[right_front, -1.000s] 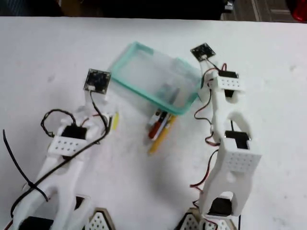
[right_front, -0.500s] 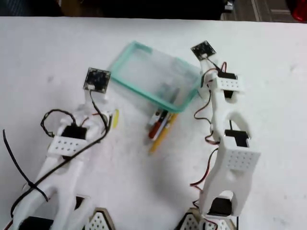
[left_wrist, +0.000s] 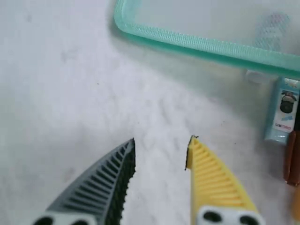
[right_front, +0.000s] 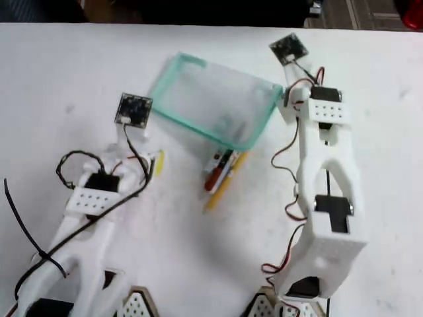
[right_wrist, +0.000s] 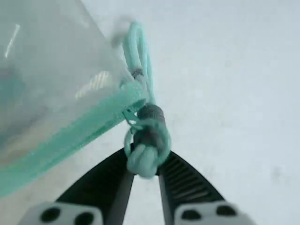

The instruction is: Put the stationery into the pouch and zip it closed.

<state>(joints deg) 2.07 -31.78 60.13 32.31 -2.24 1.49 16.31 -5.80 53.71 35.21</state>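
The translucent pouch (right_front: 210, 104) with a teal rim lies at the table's middle, one corner raised toward the right arm. My right gripper (right_wrist: 143, 165) is shut on the pouch's knotted teal zip cord (right_wrist: 146, 140), at the pouch's right corner (right_front: 284, 102). Several pens and markers (right_front: 221, 173) lie in a bundle on the table just in front of the pouch, partly under its near edge. My left gripper (left_wrist: 161, 154) hovers open over bare table, left of that bundle (right_front: 153, 165). A small blue-and-white item (left_wrist: 283, 110) and a brown pen (left_wrist: 293, 157) lie near the pouch rim (left_wrist: 201, 44).
The white table (right_front: 79, 72) has free room to the left, the right and the front. A dark strip runs beyond the far table edge (right_front: 198, 13). Both arm bases stand at the near edge.
The right arm has moved farther back and to the right with the zip cord, pulling the pouch's right corner with it. The left arm has not moved.
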